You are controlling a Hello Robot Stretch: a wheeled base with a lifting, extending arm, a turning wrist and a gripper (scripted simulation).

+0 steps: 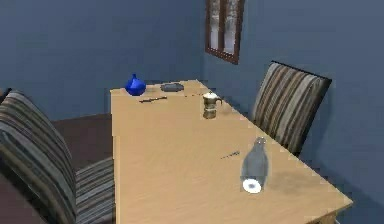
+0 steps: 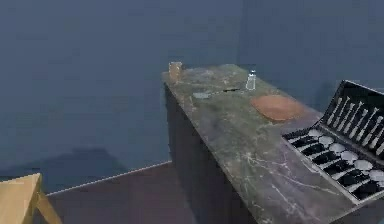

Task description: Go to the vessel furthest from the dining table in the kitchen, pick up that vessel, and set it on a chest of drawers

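Dim, even light; the pale wooden dining table (image 1: 170,150) is brightest, the dark marbled worktop (image 2: 240,140) faintly sheened, shadows soft.

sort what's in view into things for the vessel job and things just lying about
Job: dining table; brownish cup on the dark counter, possibly the vessel.
Lying about: striped chair; blue round thing and bottle on the table; reddish board.

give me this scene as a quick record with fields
walls: blue
table: wooden
on table: blue vase, dark dish, moka pot, bottle, standing upright
seats: left chair, right chair, both striped
counter: dark marble
on counter: cup, small bottle, brown board, cutlery tray
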